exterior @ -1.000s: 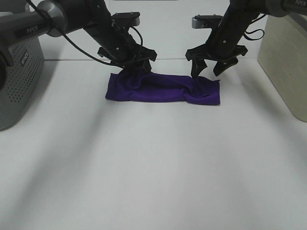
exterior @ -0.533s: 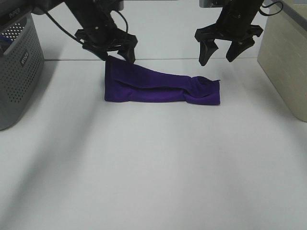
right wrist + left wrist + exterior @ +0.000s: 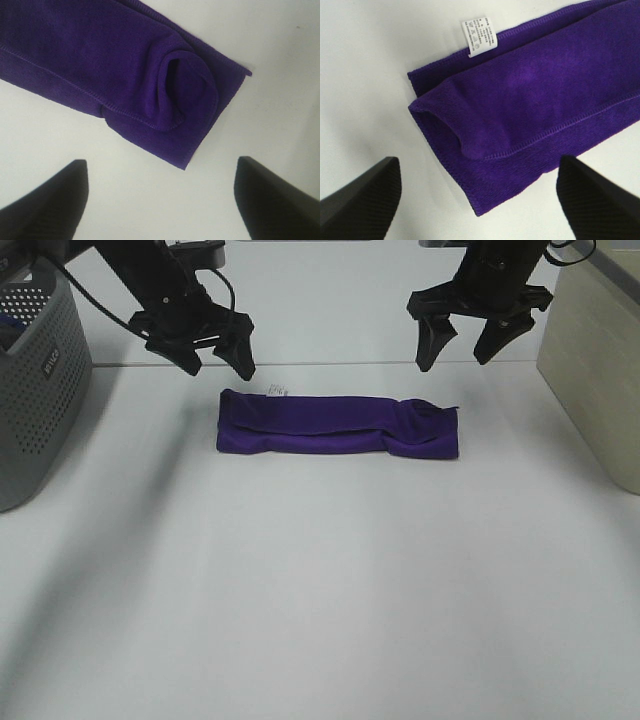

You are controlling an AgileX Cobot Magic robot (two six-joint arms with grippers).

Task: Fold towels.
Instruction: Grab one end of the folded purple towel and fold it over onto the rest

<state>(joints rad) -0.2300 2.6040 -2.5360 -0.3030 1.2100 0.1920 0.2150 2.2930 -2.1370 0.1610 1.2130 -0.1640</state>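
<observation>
White table [image 3: 320, 590] — one purple towel [image 3: 338, 426]; left gripper [image 3: 218, 366], right gripper [image 3: 452, 356] — both agape.

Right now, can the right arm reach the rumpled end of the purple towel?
Probably yes: the right gripper is open above the rumpled end of the towel, with nothing between them.

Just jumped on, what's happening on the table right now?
The purple towel lies on the table folded into a long narrow strip, its white tag showing at the left end. Both grippers are open and hold nothing: the left gripper hovers above the strip's left end, and the right gripper above its right end. The right end looks a bit bunched, with a curled layer, so the fold is not fully tidy there.
</observation>
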